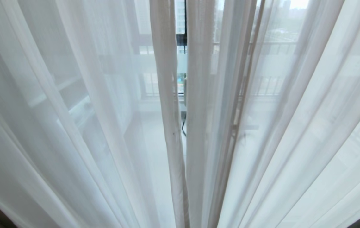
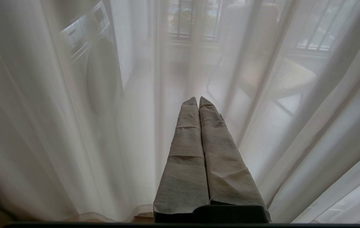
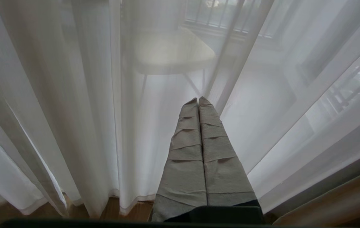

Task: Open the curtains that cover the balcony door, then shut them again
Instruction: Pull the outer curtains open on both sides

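Curtains [image 1: 262,126] drawn across almost the whole head view: sheer white layer in vertical folds, two panels meeting near the centre with a narrow gap [image 1: 181,63] between their edges. Taking that gap as reference: through it, a dark vertical frame member of the balcony door [image 1: 181,38], some railing and a dark cable lower down. Left of the gap, behind the sheer, blurred white appliance shapes; right of it, railing bars [image 1: 271,47] and buildings, all veiled by fabric.

Neither arm shows in the head view.

Left gripper [image 2: 198,98]: both cloth-wrapped fingers pressed together, nothing between them, tips aimed at the sheer curtain [image 2: 40,126] just short of it; can't tell if they touch the fabric. Hem visible below the fingers.

Right gripper [image 3: 197,99]: fingers together too, holding nothing, pointing at the sheer [image 3: 72,110], contact unclear. Behind the fabric, a pale chair seat [image 3: 170,52]. Curtain hem hangs just over wood floor [image 3: 110,209].
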Motion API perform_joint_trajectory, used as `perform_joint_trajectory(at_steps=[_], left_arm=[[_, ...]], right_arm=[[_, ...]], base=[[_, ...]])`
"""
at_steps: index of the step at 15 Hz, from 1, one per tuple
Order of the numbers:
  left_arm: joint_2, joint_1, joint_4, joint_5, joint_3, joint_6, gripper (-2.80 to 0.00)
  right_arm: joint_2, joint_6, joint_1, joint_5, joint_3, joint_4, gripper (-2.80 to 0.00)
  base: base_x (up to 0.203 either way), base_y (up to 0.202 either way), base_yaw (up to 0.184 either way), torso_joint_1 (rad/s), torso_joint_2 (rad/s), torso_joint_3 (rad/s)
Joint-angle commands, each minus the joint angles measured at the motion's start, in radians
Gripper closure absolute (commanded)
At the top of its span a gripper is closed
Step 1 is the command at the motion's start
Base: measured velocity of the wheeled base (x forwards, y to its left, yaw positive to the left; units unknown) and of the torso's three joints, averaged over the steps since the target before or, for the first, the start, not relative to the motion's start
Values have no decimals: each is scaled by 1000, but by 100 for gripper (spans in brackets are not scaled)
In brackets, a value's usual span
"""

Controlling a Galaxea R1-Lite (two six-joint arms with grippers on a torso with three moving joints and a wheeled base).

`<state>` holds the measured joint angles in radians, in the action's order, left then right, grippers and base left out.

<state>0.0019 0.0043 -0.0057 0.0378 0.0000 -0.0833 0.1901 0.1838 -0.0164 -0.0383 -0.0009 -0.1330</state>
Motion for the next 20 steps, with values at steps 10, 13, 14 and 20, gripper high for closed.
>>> perform_joint_trajectory(at_steps=[10,13,14,20], left_arm=[[0,0,0,1,0,-1,0],[0,0,0,1,0,-1,0],[0,0,0,1,0,-1,0],[0,0,0,1,0,-1,0]], right_arm=[[-190,-34,18,101,-2,142,0],[-190,-101,18,97,-1,139,0],[-190,-101,18,97,-1,139,0],[-190,-101,18,97,-1,139,0]], base=[[0,0,0,0,0,0],[0,0,0,0,0,0],[0,0,0,0,0,0],[0,0,0,0,0,0]])
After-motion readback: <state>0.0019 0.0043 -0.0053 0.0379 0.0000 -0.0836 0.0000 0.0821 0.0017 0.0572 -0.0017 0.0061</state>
